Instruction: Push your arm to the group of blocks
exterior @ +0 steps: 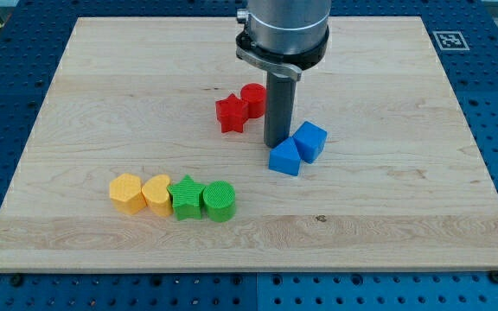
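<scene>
Dark rod, my tip [276, 143] touching blue blocks [297, 148], beside red blocks [239, 107]

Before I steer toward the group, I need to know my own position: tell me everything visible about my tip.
My tip is the lower end of a straight dark rod hanging upright from a grey metal collar. It looks matte and meets the wooden board near the middle. It sits between the red pair, star and cylinder, on the view's left, and the two blue blocks on its right, close to or touching them. The yellow-green row lies lower left.
</scene>
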